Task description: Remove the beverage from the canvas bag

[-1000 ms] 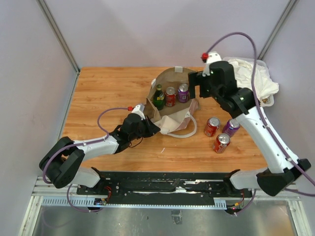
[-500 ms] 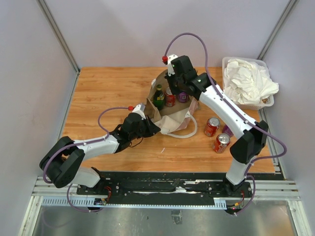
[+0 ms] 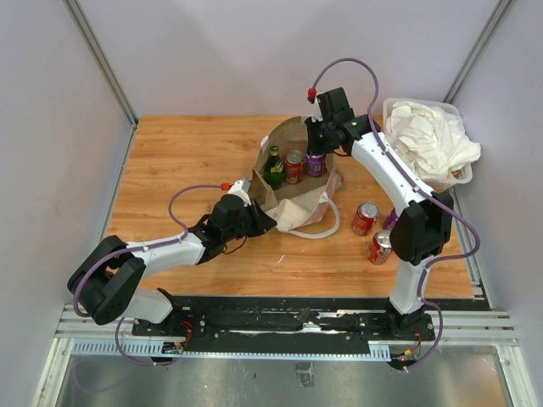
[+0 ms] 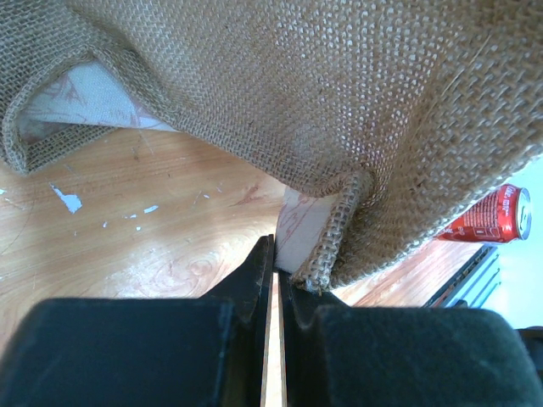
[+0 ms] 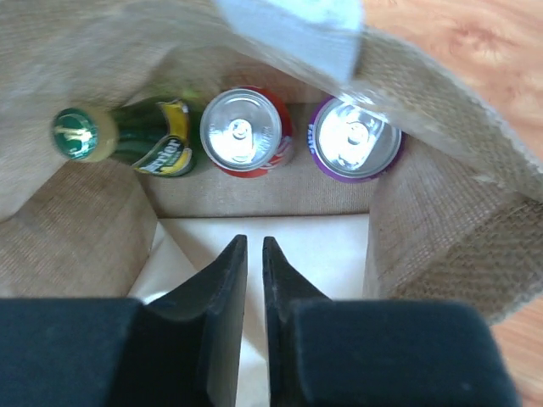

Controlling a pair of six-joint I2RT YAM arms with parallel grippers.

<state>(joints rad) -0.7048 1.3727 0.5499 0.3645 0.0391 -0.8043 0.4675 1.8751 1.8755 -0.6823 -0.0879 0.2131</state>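
Note:
The tan canvas bag (image 3: 287,136) lies open in the middle of the table. A green bottle (image 5: 127,140), a red can (image 5: 242,131) and a purple can (image 5: 355,140) stand in a row inside it. My right gripper (image 5: 253,243) hangs over the bag's mouth, shut with nothing between its fingers. In the top view it (image 3: 317,149) sits above the purple can (image 3: 316,161). My left gripper (image 4: 276,248) is shut on the bag's near rim (image 4: 327,246), low by the table, and holds it at the front left corner (image 3: 261,218).
Two red cans (image 3: 366,218) (image 3: 380,246) and a purple can (image 3: 392,219), partly behind the right arm, stand on the table to the right of the bag. A clear bin of white cloths (image 3: 428,140) is at the back right. White handles (image 3: 314,222) trail in front of the bag.
The right arm moved slightly left and down over the bag's mouth, and its gripper went from open to shut. The left arm kept its hold and did not move.

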